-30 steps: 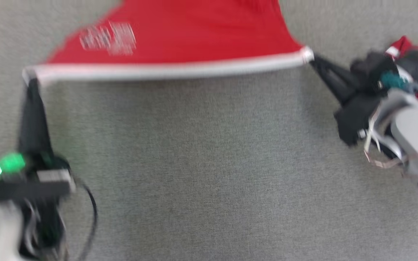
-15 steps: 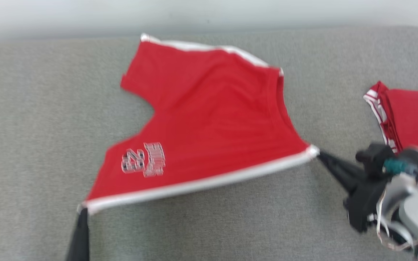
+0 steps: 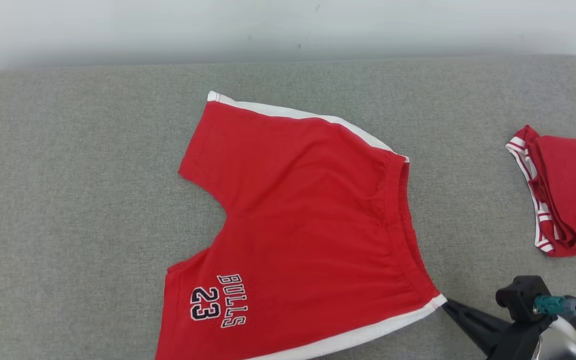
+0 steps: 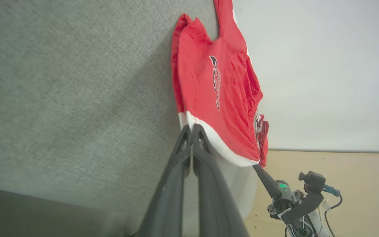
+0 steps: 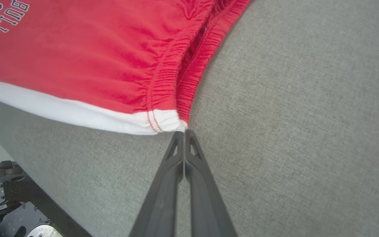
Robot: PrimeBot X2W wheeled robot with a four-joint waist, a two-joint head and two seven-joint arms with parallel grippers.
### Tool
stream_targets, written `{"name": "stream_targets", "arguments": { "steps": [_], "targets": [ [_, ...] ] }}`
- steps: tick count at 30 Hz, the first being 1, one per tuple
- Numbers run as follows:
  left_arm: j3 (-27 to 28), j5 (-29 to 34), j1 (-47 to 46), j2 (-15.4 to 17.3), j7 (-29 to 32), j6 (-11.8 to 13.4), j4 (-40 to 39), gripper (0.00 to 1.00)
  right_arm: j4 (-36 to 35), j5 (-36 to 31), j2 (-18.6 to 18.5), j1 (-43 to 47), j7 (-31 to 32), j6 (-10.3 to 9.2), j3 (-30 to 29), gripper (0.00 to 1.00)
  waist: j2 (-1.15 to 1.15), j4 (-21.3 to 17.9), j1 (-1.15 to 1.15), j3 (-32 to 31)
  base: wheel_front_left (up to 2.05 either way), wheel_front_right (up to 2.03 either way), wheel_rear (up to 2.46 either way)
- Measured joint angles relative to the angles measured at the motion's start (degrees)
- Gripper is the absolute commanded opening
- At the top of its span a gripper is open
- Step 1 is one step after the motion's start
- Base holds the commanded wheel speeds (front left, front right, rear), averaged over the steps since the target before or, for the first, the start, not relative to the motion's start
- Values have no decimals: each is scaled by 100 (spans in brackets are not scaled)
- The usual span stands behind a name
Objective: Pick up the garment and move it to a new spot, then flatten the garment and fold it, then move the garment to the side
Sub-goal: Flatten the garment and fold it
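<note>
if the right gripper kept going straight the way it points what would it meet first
The shorts: the right gripper is shut on their waistband corner, so going on would push straight into that red cloth, likely along the waistband.

Two long, matt-black fingers (image 5: 160,204) taper to points, each pierced by a triangular cut-out near its tip. Behind the right jaws sit a black camera bracket (image 3: 520,295), a teal connector (image 3: 548,303) and a green light (image 4: 283,186); the forearm (image 3: 565,345) is pale grey.

Bright, even, soft light, faint shadows, sharp focus, wide-angle bending at wrist-view edges
</note>
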Motion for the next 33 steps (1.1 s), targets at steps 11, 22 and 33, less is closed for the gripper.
{"name": "stream_targets", "arguments": {
  "steps": [11, 22, 33],
  "targets": [
    [567, 812, -926, 234, -586, 86, -216, 0, -776, -180, 410, 196, 65, 0, -318, 0, 0, -73, 1, 134, 0, 0, 0],
    [428, 1641, -2914, -23, -682, 393, 349, 0, -770, -412, 873, -800, -151, 0, -203, 0, 1, -211, 1, 449, 0, 0, 0],
    [58, 2697, -4919, -292, -779, 604, 1593, 0, -277, -274, 1496, -1486, -649, 0, -358, 0, 1, -270, 2, 1006, 0, 0, 0]
  ]
}}
